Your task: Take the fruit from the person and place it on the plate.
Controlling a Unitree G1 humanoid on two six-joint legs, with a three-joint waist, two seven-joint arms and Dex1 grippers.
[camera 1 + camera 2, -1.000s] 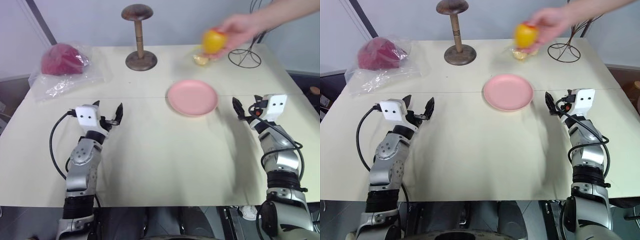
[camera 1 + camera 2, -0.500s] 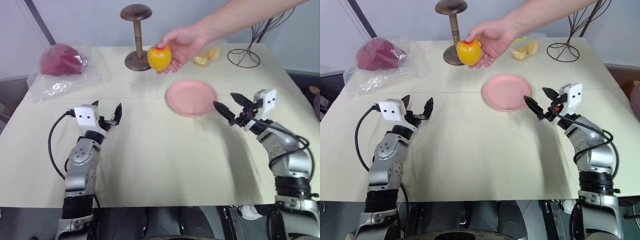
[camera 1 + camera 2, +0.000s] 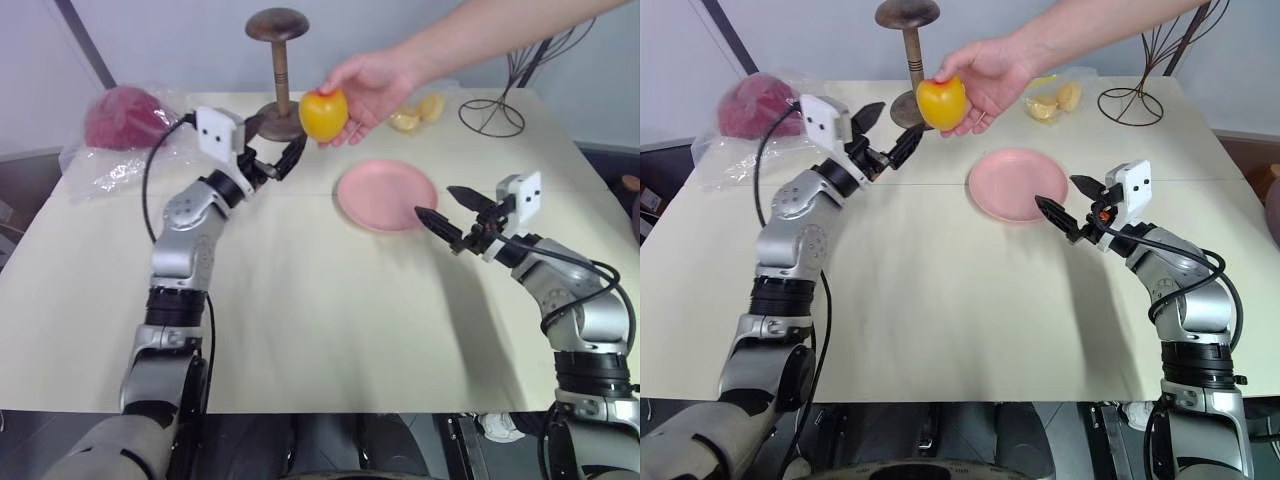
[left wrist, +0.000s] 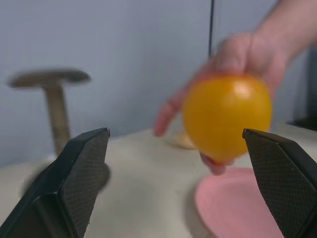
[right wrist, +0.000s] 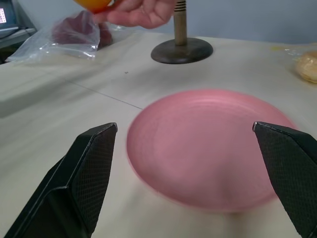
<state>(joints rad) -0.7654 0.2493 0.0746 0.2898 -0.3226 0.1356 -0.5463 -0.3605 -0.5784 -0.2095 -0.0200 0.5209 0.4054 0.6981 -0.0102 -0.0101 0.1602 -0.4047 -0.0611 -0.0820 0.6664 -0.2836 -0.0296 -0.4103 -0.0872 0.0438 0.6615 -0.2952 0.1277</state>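
Raised since a second ago, left gripper [image 3: 272,158] gapes empty beside the fruit [image 3: 323,114] in the person's hand [image 3: 372,84] above the table; right gripper [image 3: 446,211] open by plate [image 3: 385,195]; risk: pinching fingers, dropping fruit.

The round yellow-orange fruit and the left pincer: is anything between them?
No, bare air between fruit and left pincer, by the left eye view.

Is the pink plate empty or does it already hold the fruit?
Empty: the plate is bare; the fruit is in the person's hand.
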